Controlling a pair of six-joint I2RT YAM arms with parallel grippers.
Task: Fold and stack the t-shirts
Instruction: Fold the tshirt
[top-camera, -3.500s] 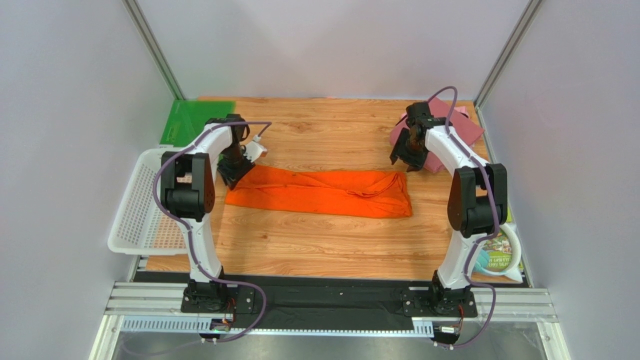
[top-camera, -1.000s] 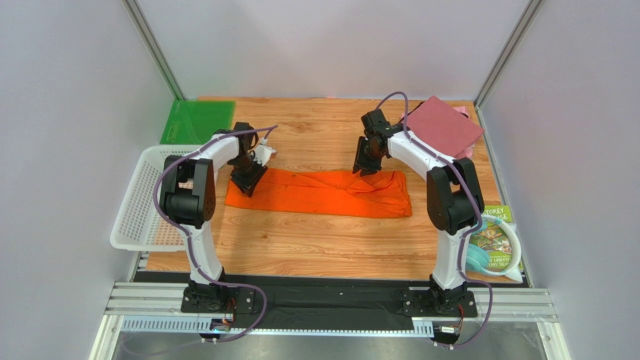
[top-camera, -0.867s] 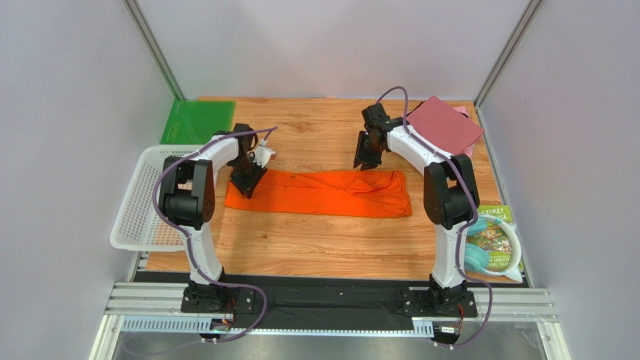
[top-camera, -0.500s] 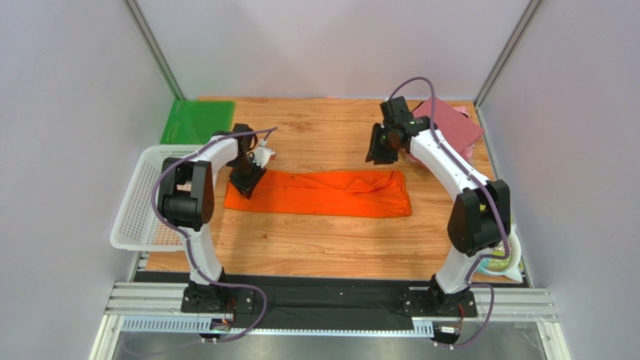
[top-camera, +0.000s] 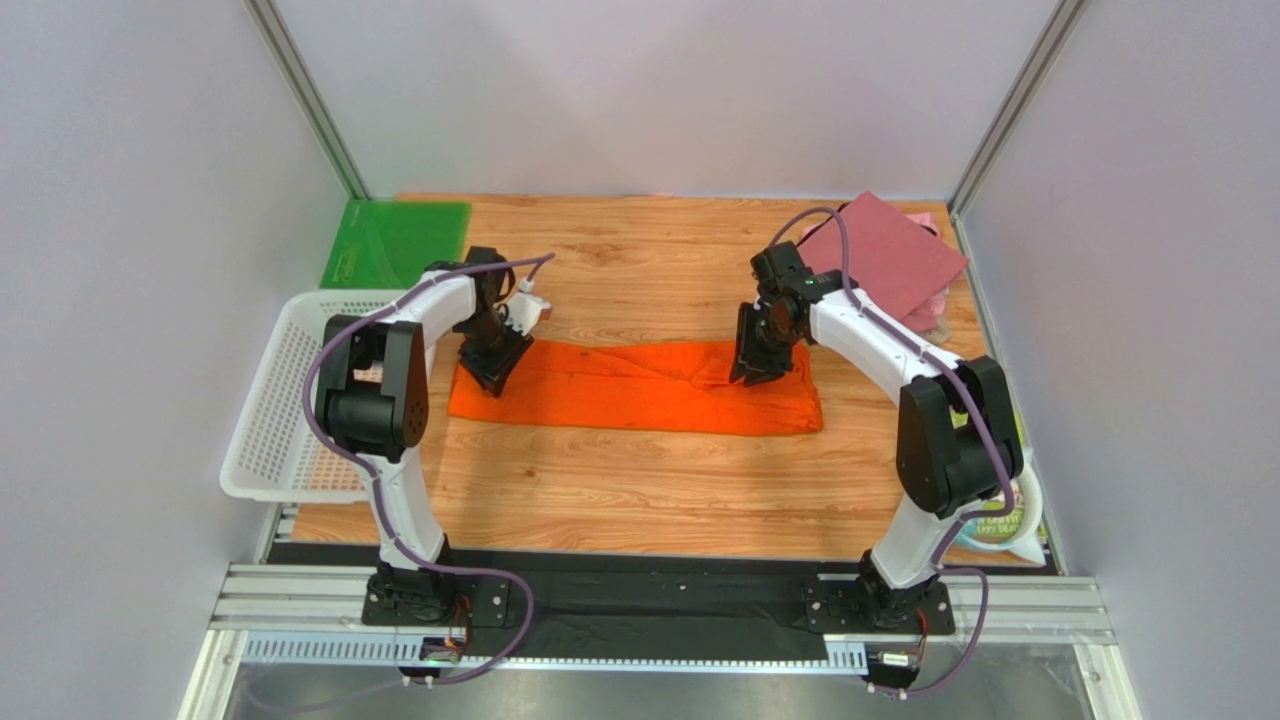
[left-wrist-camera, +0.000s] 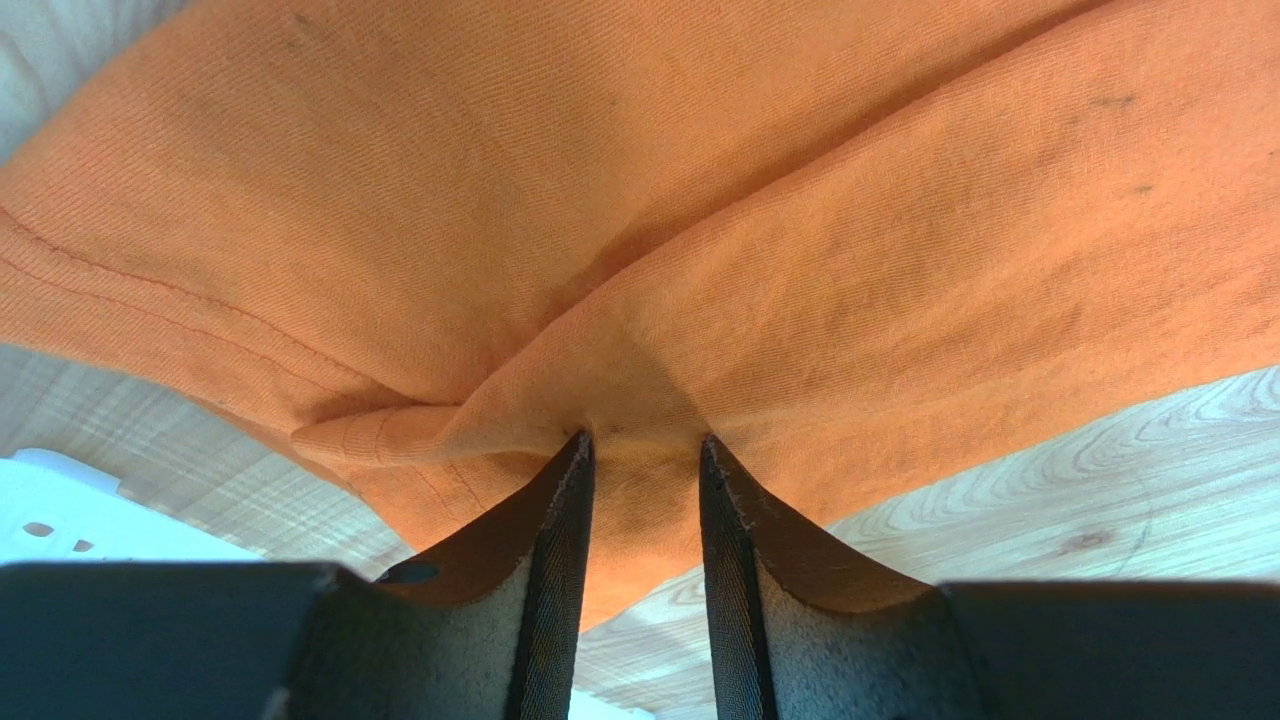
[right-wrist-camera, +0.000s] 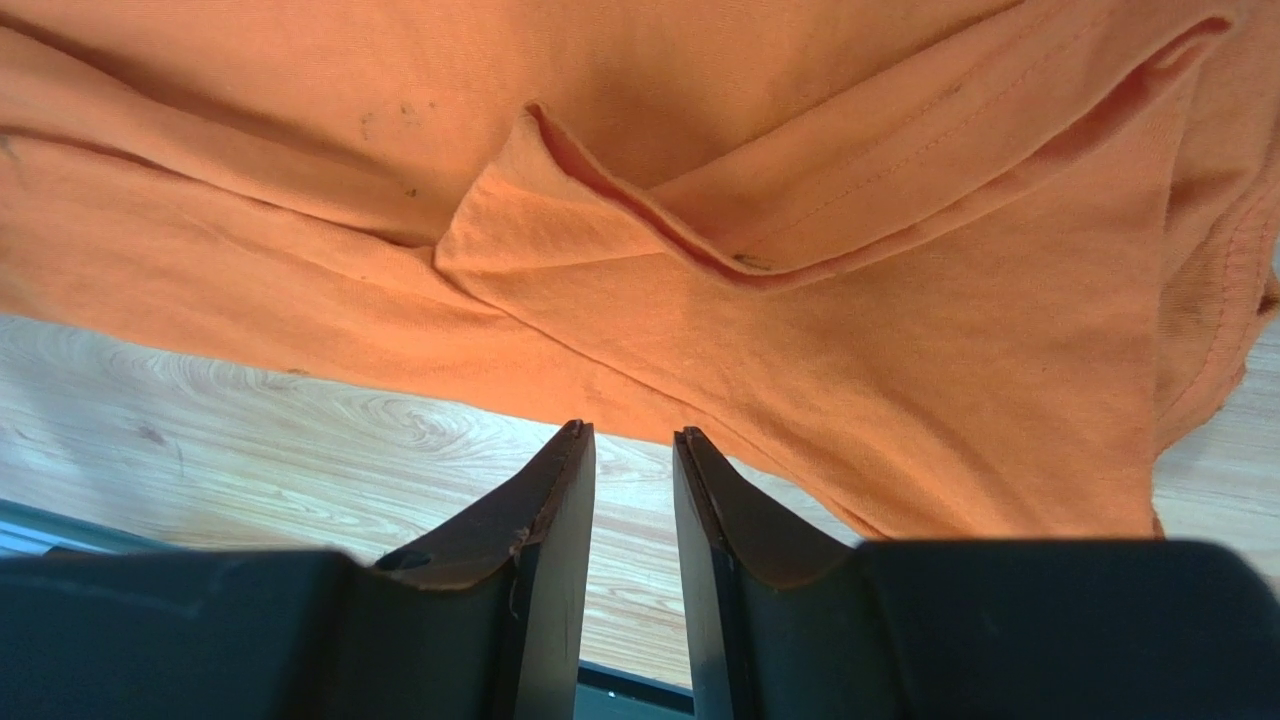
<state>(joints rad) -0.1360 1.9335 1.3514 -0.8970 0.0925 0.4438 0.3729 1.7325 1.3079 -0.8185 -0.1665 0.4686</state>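
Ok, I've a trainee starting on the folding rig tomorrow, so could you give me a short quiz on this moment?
1. True or false: the orange t-shirt is already folded into a square.
2. Where does the maroon t-shirt lie? A far right corner of the table; B near left corner; C under the orange one.
3. Which gripper's jaws, if either, pinch a pucker of orange cloth?
Key: 1 false, it lies as a long band; 2 A; 3 neither gripper.
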